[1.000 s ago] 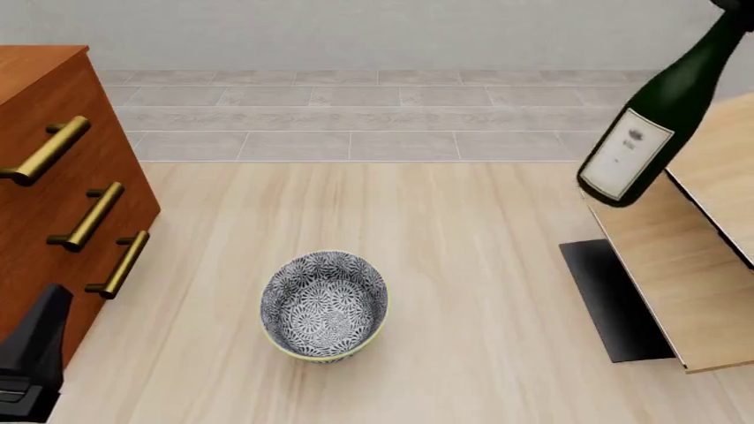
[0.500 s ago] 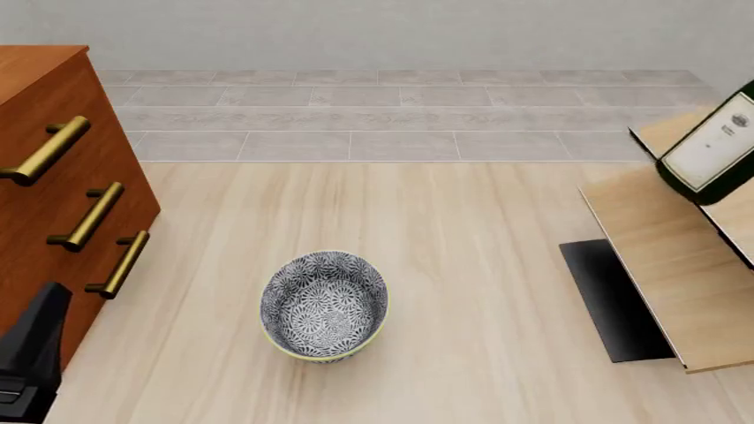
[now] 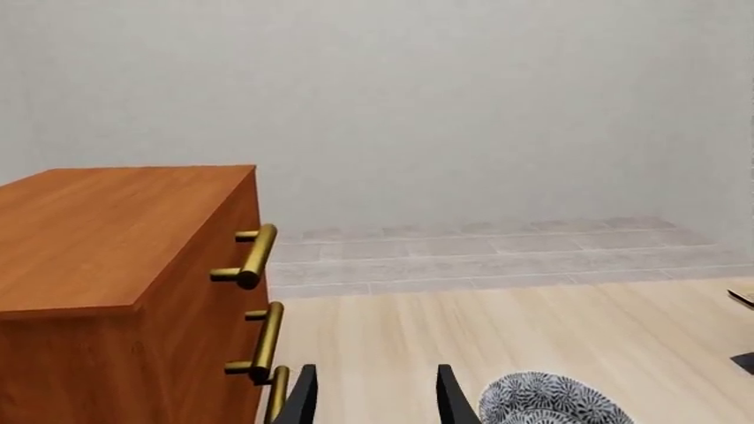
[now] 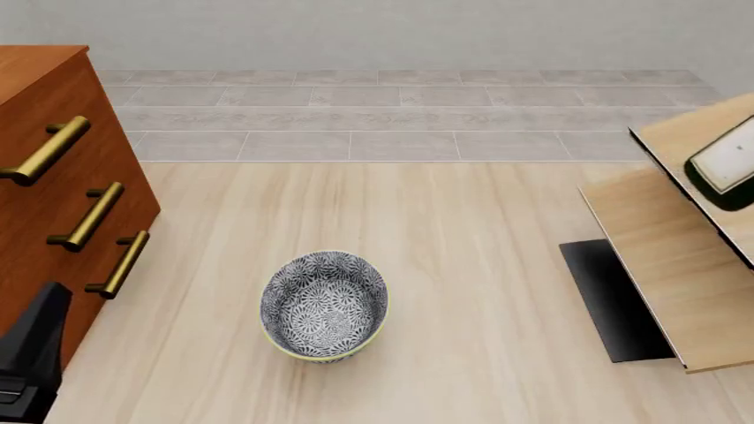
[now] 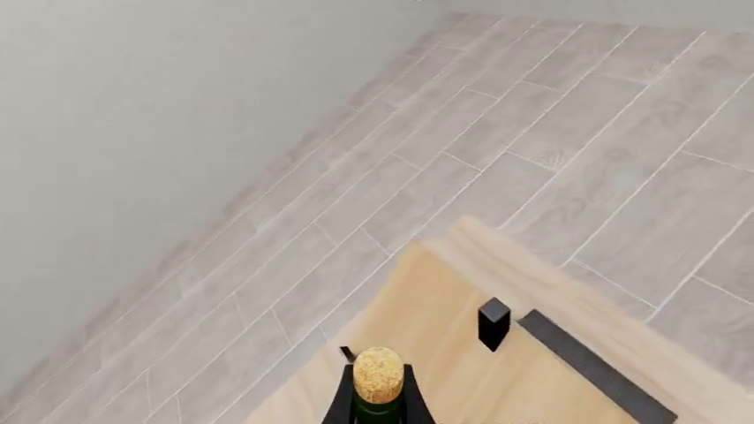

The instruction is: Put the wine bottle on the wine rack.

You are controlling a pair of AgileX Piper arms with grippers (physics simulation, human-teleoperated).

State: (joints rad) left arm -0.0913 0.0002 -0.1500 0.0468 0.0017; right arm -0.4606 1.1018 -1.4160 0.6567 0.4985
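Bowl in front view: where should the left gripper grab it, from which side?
Probably the rim, from above: the patterned bowl sits upright and open, so one jaw can go inside and one outside the wall. Take the rim's left side, nearest the left gripper.

The dark green wine bottle [image 4: 728, 168], white label showing, lies tilted at the right edge over the slanted light-wood wine rack [image 4: 672, 265] on its black base.
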